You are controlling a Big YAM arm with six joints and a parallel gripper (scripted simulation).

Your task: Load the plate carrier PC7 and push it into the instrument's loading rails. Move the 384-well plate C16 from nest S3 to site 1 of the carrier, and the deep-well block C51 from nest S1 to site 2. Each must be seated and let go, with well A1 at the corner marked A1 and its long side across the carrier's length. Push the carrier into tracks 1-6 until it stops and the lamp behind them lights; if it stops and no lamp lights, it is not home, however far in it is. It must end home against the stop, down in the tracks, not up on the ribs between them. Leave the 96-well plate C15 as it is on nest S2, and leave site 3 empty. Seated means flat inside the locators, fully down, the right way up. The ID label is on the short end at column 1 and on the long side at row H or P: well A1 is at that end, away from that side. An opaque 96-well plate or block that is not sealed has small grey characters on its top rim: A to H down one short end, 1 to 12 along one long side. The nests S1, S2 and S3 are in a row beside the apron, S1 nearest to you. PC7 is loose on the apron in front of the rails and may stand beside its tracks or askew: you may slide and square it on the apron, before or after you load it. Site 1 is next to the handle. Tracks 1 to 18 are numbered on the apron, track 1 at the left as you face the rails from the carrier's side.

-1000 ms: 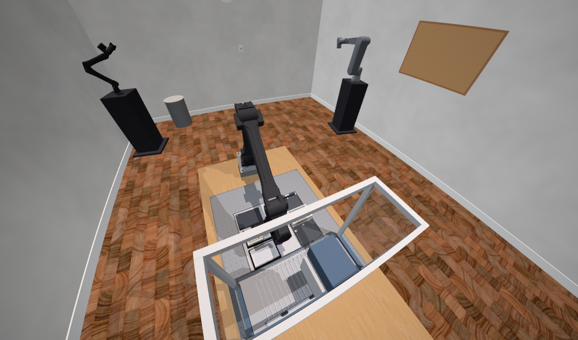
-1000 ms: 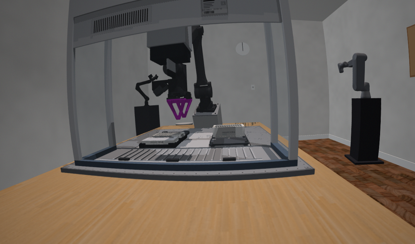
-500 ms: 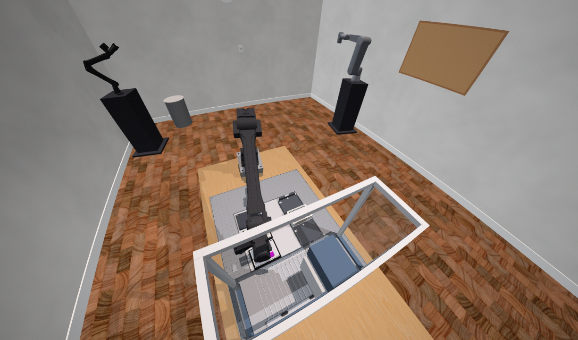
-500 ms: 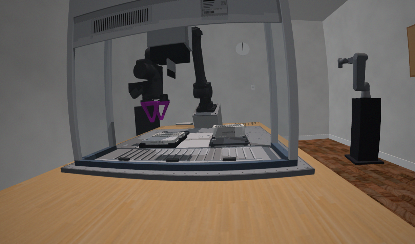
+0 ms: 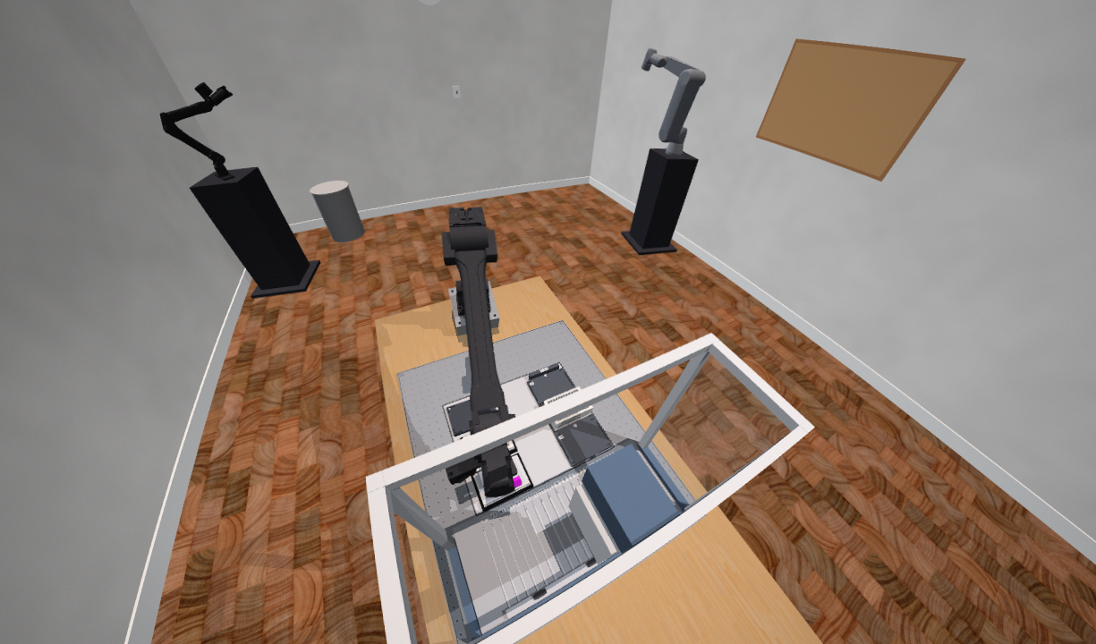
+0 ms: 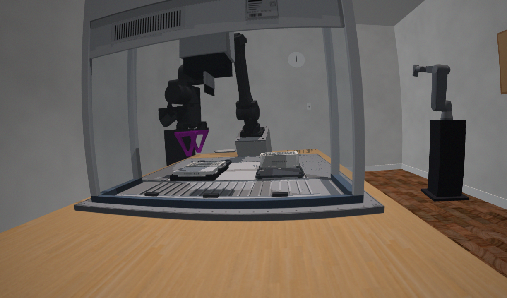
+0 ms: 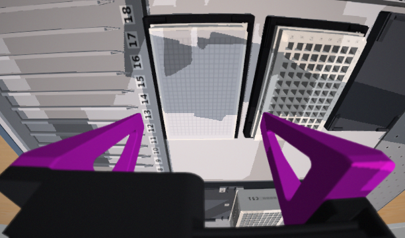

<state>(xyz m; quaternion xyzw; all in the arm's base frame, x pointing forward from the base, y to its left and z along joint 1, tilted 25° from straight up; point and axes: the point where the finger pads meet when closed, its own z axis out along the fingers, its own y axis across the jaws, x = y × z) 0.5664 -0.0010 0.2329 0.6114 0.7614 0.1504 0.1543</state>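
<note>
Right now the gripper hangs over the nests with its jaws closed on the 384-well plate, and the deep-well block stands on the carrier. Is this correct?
Not quite. The jaws of the gripper are wide open and hold nothing; the 384-well plate lies in its nest below them, as the wrist view shows. The rest is right: the gripper hangs over the nests, and the deep-well block stands on the carrier.

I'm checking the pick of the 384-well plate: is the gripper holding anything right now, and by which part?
Nothing is held. The gripper hangs open, its purple fingers spread with only air between them, above the 384-well plate.
</note>
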